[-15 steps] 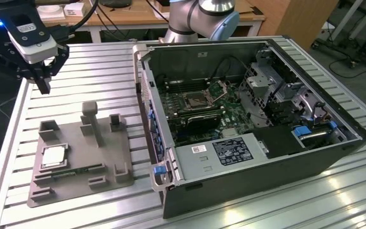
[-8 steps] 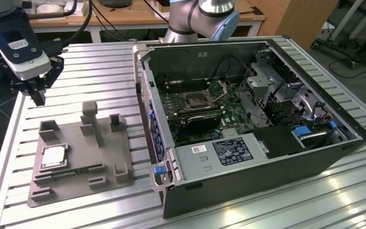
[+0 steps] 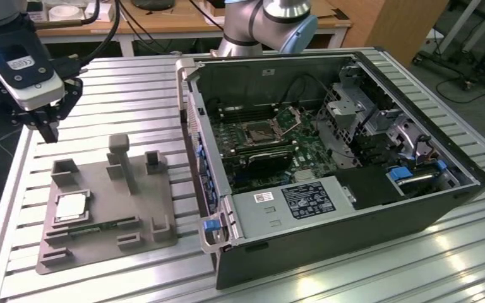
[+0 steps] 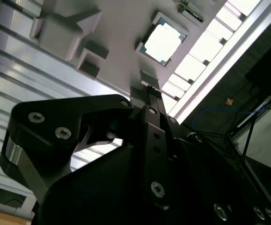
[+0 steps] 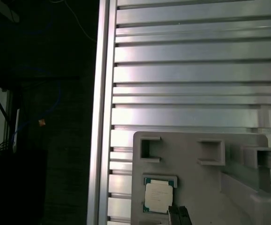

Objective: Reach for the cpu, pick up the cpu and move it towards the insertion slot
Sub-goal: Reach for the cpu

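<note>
Cpu (image 3: 71, 207): is lying flat, silver top up, in a shallow square recess of the grey tray (image 3: 99, 189), toward the exterior view's left; nothing is touching it.
Cpu in both wrist views: is showing as a pale square with a darker rim, (image 4: 162, 43) and (image 5: 158, 196), seated in the tray's pocket.
Memory stick (image 3: 91, 229): is resting on the same tray, just beside the cpu on its near side.
Tray: is sitting on the ribbed metal table (image 3: 141, 95), its raised blocks and posts standing around the cpu's recess.
Gripper (image 3: 48, 131): is hanging above the table near the tray's far corner, apart from the cpu; its dark fingers (image 5: 179, 214) are pressing together and holding nothing.
Insertion slot (image 3: 259, 131): is lying open inside the computer case (image 3: 377, 221), its metal bracket tilting up, green board around it, well apart from the cpu toward the exterior view's right.
Computer case: is lying on its side on the table beside the tray, its side panel off.
Arm base (image 3: 268, 25): is standing behind the case at the table's far edge.
</note>
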